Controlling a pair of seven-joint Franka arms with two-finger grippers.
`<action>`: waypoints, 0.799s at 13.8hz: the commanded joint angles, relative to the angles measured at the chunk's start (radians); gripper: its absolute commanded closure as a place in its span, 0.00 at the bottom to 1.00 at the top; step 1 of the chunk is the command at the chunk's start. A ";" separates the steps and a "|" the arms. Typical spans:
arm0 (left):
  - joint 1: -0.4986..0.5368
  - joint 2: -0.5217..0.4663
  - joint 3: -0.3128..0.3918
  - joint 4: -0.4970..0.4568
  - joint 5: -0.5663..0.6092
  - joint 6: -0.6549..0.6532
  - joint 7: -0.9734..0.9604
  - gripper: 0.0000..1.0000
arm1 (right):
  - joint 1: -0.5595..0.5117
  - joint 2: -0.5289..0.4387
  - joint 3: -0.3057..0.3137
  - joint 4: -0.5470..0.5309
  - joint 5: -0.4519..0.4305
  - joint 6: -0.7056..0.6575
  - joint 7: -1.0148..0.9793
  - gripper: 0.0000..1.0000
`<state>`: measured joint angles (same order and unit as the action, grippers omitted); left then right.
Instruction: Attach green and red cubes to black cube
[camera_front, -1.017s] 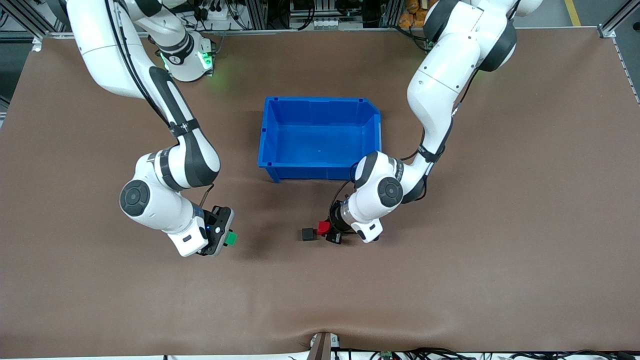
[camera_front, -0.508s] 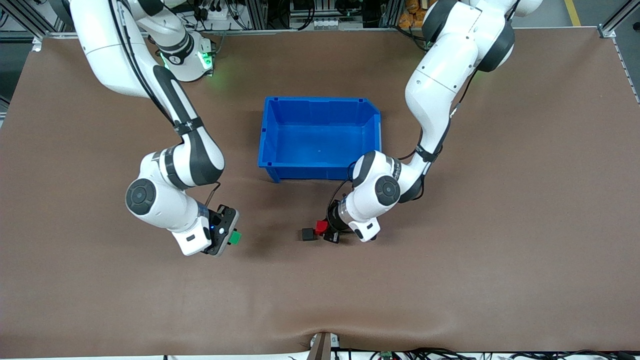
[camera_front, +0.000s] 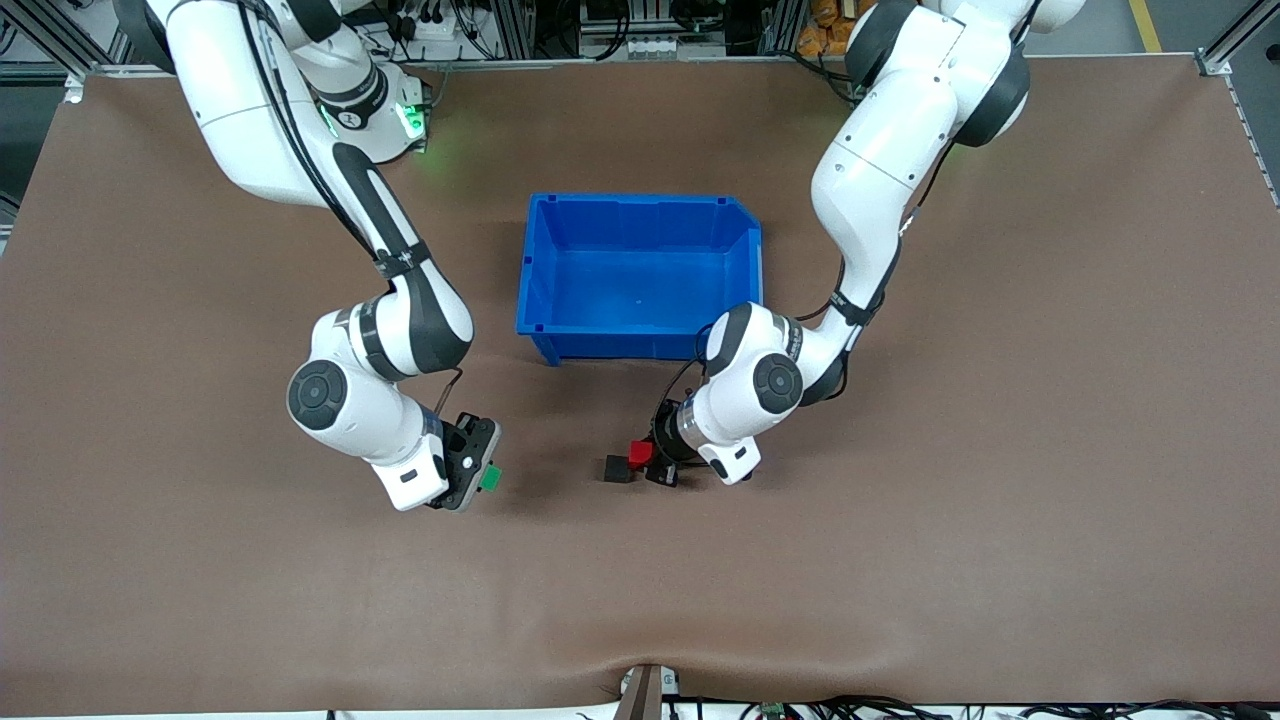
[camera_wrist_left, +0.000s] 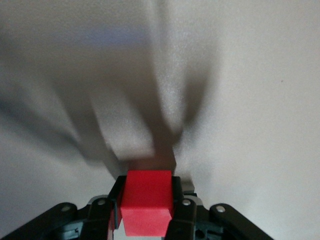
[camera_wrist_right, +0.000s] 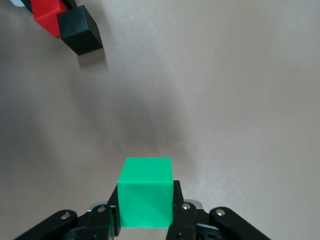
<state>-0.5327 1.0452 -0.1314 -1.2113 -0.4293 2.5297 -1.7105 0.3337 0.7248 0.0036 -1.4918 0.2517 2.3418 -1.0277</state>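
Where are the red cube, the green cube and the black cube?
red cube (camera_wrist_left: 146, 201), left wrist view, on its front face
green cube (camera_wrist_right: 145, 192), right wrist view, on its front face
black cube (camera_front: 617, 468), front view, on its top

Green cube (camera_wrist_right: 145, 192) in right gripper (camera_wrist_right: 145, 212)

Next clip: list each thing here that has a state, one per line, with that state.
red cube: held in the left hand, against the black cube's side.
black cube: on the table, no hand on it.
green cube: held in the right hand, apart from the black cube.
left hand: shut on the red cube.
right hand: shut on the green cube.
blue bin: upright, nothing in it.
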 joint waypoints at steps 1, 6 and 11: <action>-0.001 0.050 -0.011 0.035 -0.013 0.029 -0.008 1.00 | 0.021 0.047 -0.008 0.065 0.006 -0.006 0.017 1.00; -0.021 0.044 -0.008 0.024 -0.014 0.008 -0.072 1.00 | 0.047 0.073 -0.008 0.073 0.009 0.022 0.057 1.00; -0.019 0.032 -0.014 0.024 -0.025 -0.035 -0.124 0.92 | 0.056 0.076 -0.008 0.071 0.008 0.027 0.119 1.00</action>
<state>-0.5355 1.0456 -0.1351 -1.2089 -0.4297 2.5243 -1.7937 0.3762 0.7849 0.0037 -1.4488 0.2517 2.3743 -0.9414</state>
